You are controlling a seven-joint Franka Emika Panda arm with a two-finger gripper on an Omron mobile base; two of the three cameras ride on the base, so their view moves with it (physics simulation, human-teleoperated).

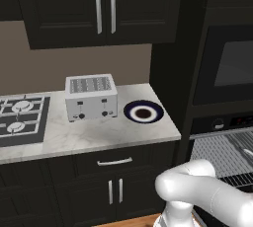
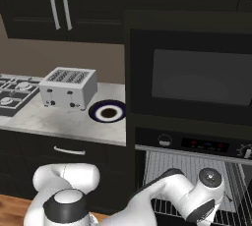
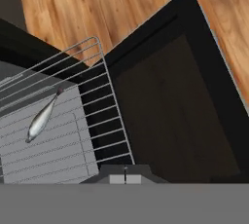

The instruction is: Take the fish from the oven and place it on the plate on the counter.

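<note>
The fish (image 3: 43, 116) lies on the oven's pulled-out wire rack (image 3: 73, 121), above the open door (image 3: 180, 116). The tool's opening is closed. The plate (image 1: 143, 111) sits on the bench (image 1: 89, 134) beside the toaster (image 1: 91, 97).

You have the counter (image 1: 89, 137), a pale marbled slab over black cabinets, carrying three things. In the left base view, the toaster (image 1: 91, 97) stands near the slab's middle, and the plate (image 1: 143, 111) sits just beside it at 3 o'clock, apart from it. The gas hob (image 1: 22, 118) is set into the slab at the toaster's 9 o'clock. In the hand view, the pulled-out oven rack (image 3: 73, 121) bears the fish (image 3: 43, 117), which lies slanted with its tail toward 1 o'clock.
</note>
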